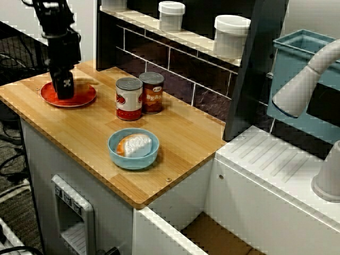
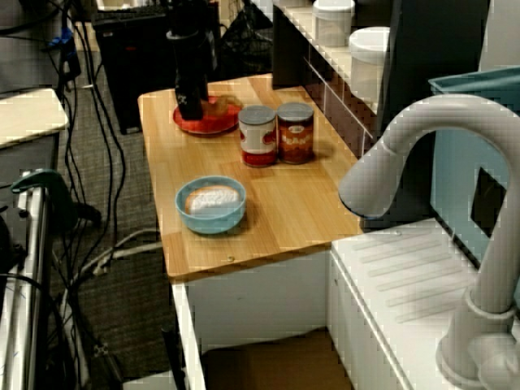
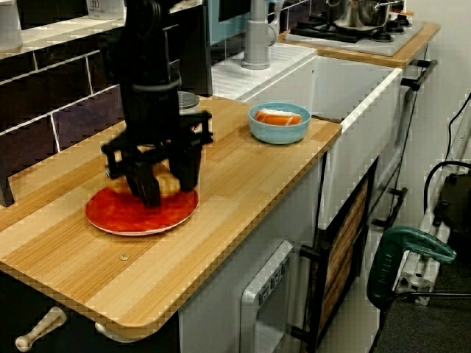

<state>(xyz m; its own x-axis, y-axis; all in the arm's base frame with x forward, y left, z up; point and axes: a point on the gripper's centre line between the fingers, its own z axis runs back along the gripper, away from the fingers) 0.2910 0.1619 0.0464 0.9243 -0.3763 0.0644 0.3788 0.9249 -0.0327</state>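
Note:
My black gripper (image 1: 65,91) (image 2: 191,107) (image 3: 168,185) stands upright with its fingertips down on a red plate (image 1: 81,99) (image 2: 208,124) (image 3: 121,215) at the far end of the wooden counter (image 1: 180,138). In the view from the counter's end its fingers (image 3: 147,190) are spread apart, so it is open. A small tan patch shows between them; I cannot tell what it is. Two cans, a white and red one (image 1: 128,99) (image 2: 258,136) and a brown one (image 1: 152,92) (image 2: 296,132), stand side by side nearby.
A blue bowl (image 1: 113,153) (image 2: 213,223) (image 3: 278,134) with orange and white food sits near the counter's front edge. White jars (image 1: 231,35) stand on the back shelf. A grey faucet (image 2: 422,138) and white sink unit (image 1: 276,175) lie beyond the counter.

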